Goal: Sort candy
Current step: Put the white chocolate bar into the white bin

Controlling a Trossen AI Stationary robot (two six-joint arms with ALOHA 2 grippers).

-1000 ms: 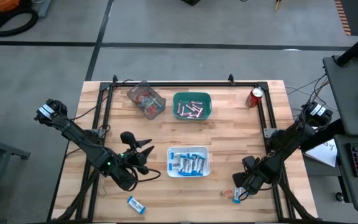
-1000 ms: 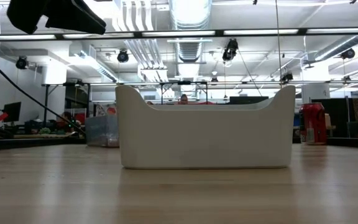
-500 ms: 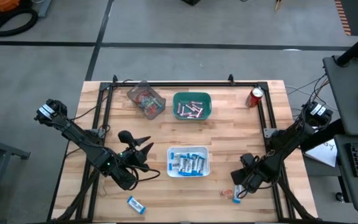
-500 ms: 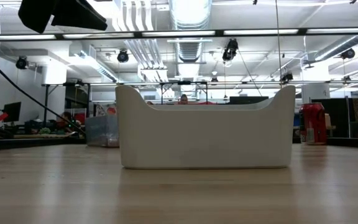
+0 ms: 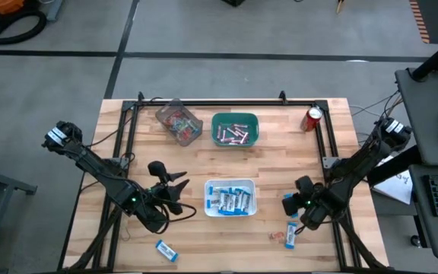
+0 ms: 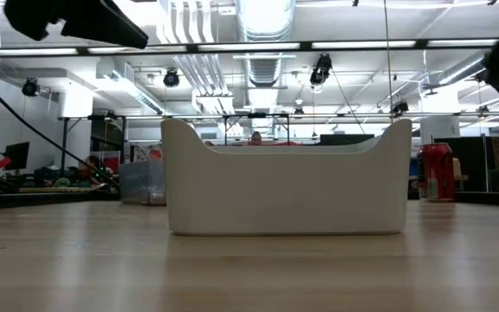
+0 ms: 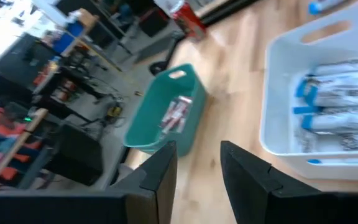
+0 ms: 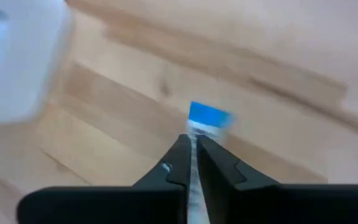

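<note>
My right gripper (image 5: 287, 204) is shut on a blue-and-white candy packet (image 8: 207, 117), right of the white bin (image 5: 230, 198) that holds more such packets. On the wood near the front edge lie another packet (image 5: 291, 235) and a small pinkish piece (image 5: 274, 235). A third packet (image 5: 166, 250) lies at the front left. My left gripper (image 5: 179, 185) hangs open left of the white bin, nothing between its fingers (image 7: 166, 168). The green bin (image 5: 235, 129) holds pinkish sticks, and the clear bin (image 5: 179, 122) holds red-orange pieces. My right gripper pinches the packet's white part (image 8: 195, 132) between its two fingertips, and the blue end (image 8: 209, 114) sticks out past them. The fingers slant down from above. The packet appears lifted clear of the wood.
A red soda can (image 5: 312, 118) stands at the far right by the black frame rail. In the low view the white bin (image 6: 284, 186) fills the middle, with the can (image 6: 436, 172) to its right and the clear bin (image 6: 141, 182) to its left.
My right gripper has shut on a blue-and-white packet near the front edge. It has risen with it toward the table's far edge and tipped its wrist. Two packets and the pinkish piece stay on the wood.
</note>
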